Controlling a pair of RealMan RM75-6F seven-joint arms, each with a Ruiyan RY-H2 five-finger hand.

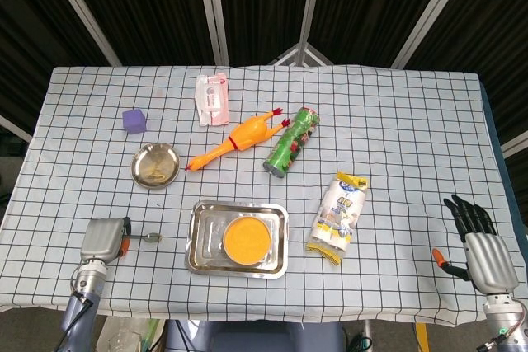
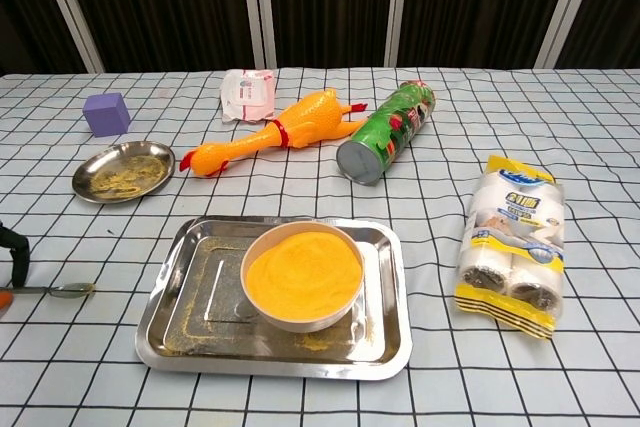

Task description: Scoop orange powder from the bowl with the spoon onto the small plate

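Observation:
A white bowl (image 1: 247,238) (image 2: 302,274) full of orange powder stands in a steel tray (image 1: 200,258) (image 2: 180,297) near the table's front. The small metal plate (image 1: 155,165) (image 2: 122,170), dusted with orange powder, lies to the back left of the tray. A metal spoon (image 1: 152,237) (image 2: 62,291) lies low over the cloth left of the tray, its bowl toward the tray. My left hand (image 1: 101,240) (image 2: 12,259) holds the spoon's handle at the front left edge. At the front right corner my right hand (image 1: 478,246) rests with fingers spread, holding nothing.
A rubber chicken (image 1: 234,139) (image 2: 272,133) and a green can (image 1: 291,142) (image 2: 387,130) lie behind the tray. A pack of paper rolls (image 1: 338,216) (image 2: 511,243) lies to its right. A purple cube (image 1: 134,120) (image 2: 106,113) and a pink packet (image 1: 212,99) (image 2: 248,93) sit at the back left.

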